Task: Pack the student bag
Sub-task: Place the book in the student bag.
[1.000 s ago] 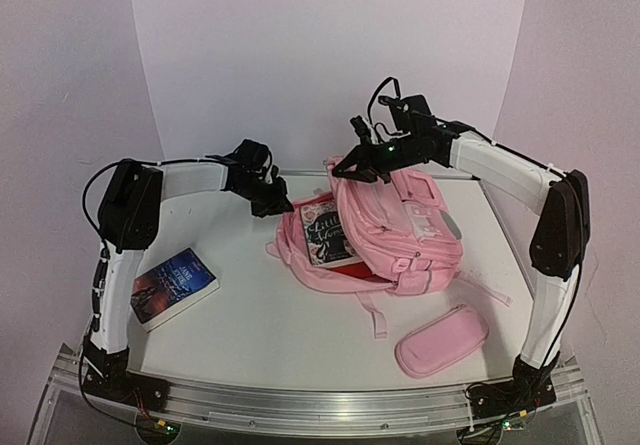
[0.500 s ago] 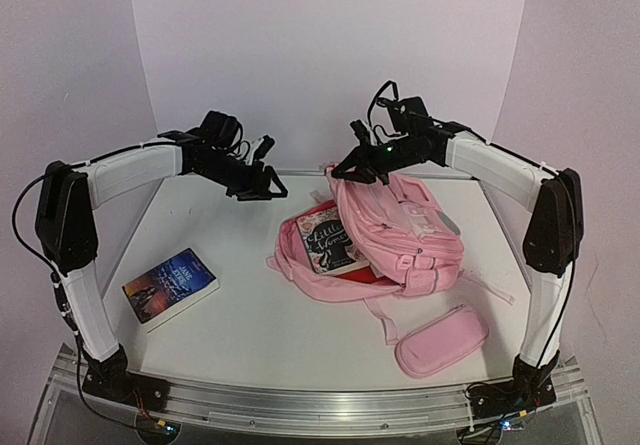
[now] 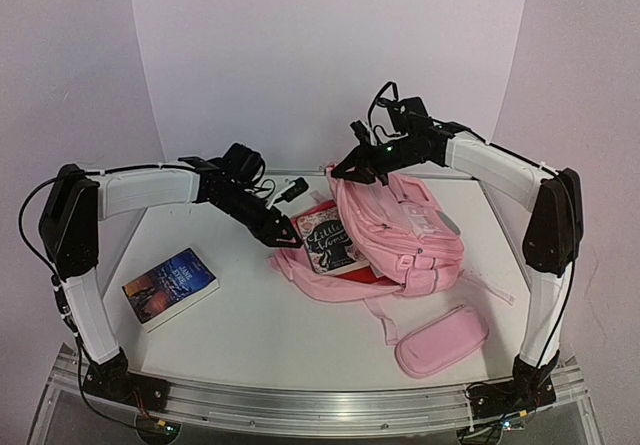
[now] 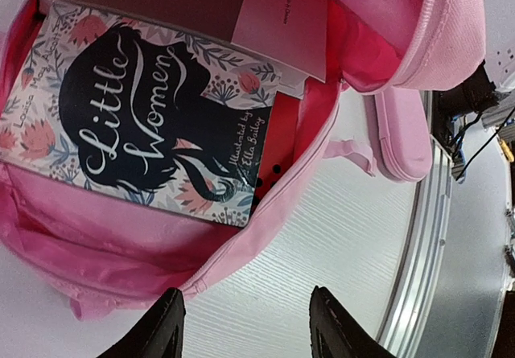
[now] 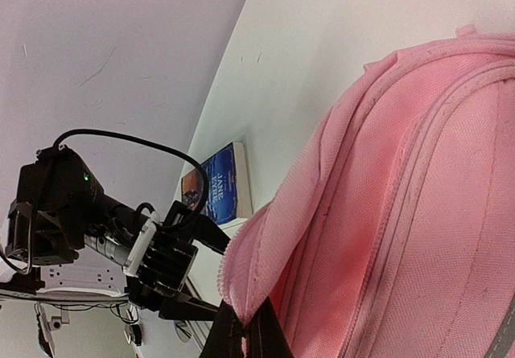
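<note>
The left gripper (image 4: pixel 245 326) is open and empty beside the Little Women paperback (image 3: pixel 328 241). A second ago it was clamped at the bag's mouth, then it swung up and away, and now it is back down just beside the opening with its fingers spread and nothing between them. They hang over bare table (image 3: pixel 250 315) next to the rim. The book lies inside the student bag (image 3: pixel 410 225), cover up and still partly showing.

The bag sits at the middle-right of the table, on its side. The right gripper (image 3: pixel 352 172) hasn't budged: its fingers are pressed together on the top edge of the pink flap, holding the mouth open.

So one book looks delivered, though it may want a nudge deeper. The blue paperback (image 3: pixel 170 285) on the left and the pink pencil case (image 3: pixel 441 341) near the front are not yet packed.
</note>
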`<state>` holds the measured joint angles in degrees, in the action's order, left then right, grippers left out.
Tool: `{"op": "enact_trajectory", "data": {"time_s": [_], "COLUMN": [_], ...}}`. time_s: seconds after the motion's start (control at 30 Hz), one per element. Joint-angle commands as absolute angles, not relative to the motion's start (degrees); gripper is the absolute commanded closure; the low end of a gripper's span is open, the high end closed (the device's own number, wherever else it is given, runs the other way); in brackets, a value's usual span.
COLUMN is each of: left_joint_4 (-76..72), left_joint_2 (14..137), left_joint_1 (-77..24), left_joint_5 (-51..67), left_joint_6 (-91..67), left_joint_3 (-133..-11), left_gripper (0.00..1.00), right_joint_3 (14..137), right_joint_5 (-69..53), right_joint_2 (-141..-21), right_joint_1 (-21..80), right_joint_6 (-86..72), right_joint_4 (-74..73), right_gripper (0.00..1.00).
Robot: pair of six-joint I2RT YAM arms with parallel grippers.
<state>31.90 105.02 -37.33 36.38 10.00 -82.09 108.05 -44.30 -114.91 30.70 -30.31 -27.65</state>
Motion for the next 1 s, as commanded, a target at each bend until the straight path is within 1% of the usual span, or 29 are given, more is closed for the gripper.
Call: {"op": "enact_trajectory", "data": {"time_s": [0.0,0.13,0.27,0.47,0.53,0.67,0.7,0.77,0.97], "left_joint_4": [30.68,33.85,38.43,42.44,42.91,42.67,42.3,41.7,40.03], "left_joint_2": [108.11,111.65,115.28,118.41,118.26,116.61,116.0,114.85,111.7], "left_joint_1": [-39.59,-41.62,-44.15,-46.97,-47.44,-47.55,-47.55,-47.55,-47.55], "left_joint_5": [35.22,33.58,29.3,24.48,23.14,20.93,20.47,19.95,19.39], "left_joint_6": [17.43,21.72,26.52,29.13,29.62,28.71,28.26,27.46,25.89], "left_joint_3": [-85.48,-88.3,-90.2,-91.92,-92.09,-93.56,-94.21,-95.94,-99.74], "left_gripper": [0.47,0.46,0.47,0.54,0.61,0.92,0.98,1.0,1.0], "right_joint_3": [109.02,108.23,107.83,107.27,107.17,107.26,107.34,107.57,108.27], "right_joint_5": [-45.35,-46.13,-46.32,-46.45,-46.56,-46.75,-46.78,-46.84,-46.93], "right_joint_2": [-114.26,-114.2,-114.08,-114.08,-114.15,-114.49,-114.61,-114.85,-115.4], "right_joint_1": [29.35,29.2,29.07,28.69,28.61,28.45,28.39,28.31,28.26], "right_joint_6": [-31.65,-32.19,-32.18,-32.06,-32.0,-31.81,-31.8,-31.71,-31.71], "right_joint_4": [-25.35,-25.12,-25.05,-25.05,-25.1,-25.14,-25.14,-25.1,-25.13], "right_gripper": [1.0,1.0,1.0,1.0,1.0,1.0,1.0,1.0,1.0]}}
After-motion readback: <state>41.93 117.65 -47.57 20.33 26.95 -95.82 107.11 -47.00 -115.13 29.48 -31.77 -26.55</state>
